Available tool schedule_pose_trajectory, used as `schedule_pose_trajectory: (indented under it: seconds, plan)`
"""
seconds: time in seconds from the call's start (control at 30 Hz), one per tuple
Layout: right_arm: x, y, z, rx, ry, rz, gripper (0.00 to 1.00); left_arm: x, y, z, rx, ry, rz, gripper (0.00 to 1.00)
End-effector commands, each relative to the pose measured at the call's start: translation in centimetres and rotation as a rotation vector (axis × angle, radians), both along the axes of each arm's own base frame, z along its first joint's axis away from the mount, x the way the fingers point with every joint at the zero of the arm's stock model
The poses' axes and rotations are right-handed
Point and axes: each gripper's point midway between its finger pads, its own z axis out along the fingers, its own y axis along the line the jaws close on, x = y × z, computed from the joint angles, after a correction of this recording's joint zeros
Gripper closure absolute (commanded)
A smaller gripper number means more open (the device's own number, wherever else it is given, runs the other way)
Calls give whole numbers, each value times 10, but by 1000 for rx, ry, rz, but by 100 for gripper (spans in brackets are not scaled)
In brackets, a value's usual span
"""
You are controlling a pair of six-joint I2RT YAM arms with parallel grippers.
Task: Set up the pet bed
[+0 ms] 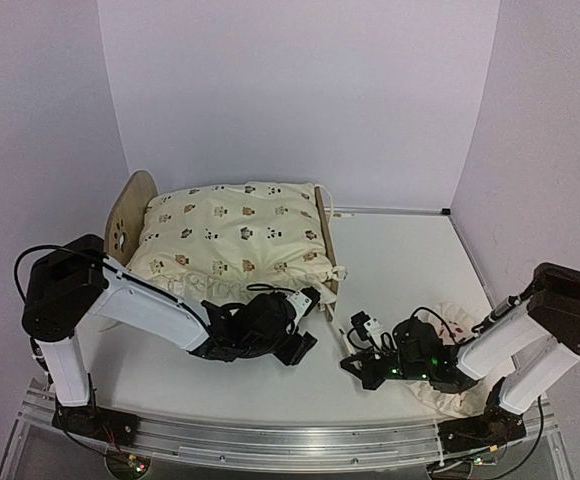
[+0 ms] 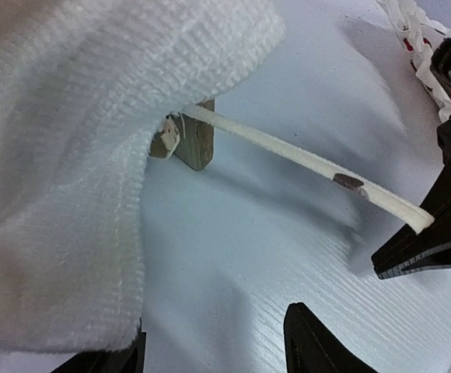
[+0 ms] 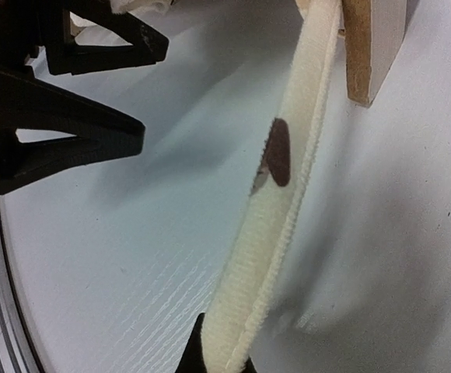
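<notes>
The pet bed (image 1: pixel 130 215) stands at the back left, and the cream animal-print cushion (image 1: pixel 235 235) lies on it. One wooden leg of the bed shows in the left wrist view (image 2: pixel 197 136) and in the right wrist view (image 3: pixel 373 47). A cream tie strap (image 2: pixel 303 159) runs from the cushion's corner by that leg to my right gripper (image 3: pixel 218 361), which is shut on its end (image 3: pixel 268 233). My left gripper (image 2: pixel 210 353) is open just above the table, at the cushion's front right corner (image 2: pixel 62 171). In the top view the left gripper (image 1: pixel 305 322) and the right gripper (image 1: pixel 358 360) are close together.
The red-dotted white pillow (image 1: pixel 457 325) lies on the table under my right arm, and its edge shows in the left wrist view (image 2: pixel 412 31). Grey walls close off the back and sides. An aluminium rail (image 1: pixel 270 440) runs along the near edge.
</notes>
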Motion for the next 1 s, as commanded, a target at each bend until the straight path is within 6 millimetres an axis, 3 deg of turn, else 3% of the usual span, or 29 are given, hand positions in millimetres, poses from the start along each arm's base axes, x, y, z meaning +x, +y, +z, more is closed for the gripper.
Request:
schedule_pose_trajectory:
  seconds: [0.0, 0.27, 0.63, 0.97]
  plan:
    - [-12, 5, 0, -7, 43, 40, 100, 13, -24, 11, -103, -90, -4, 39]
    - [-19, 1, 0, -18, 70, 47, 100, 30, -44, 9, -131, -184, -5, 40]
    - [-25, -4, -4, -35, 88, 55, 100, 56, -46, 20, -191, -385, 57, 41]
    - [-26, -3, -7, -45, 95, 65, 100, 79, -46, 23, -180, -465, 78, 55]
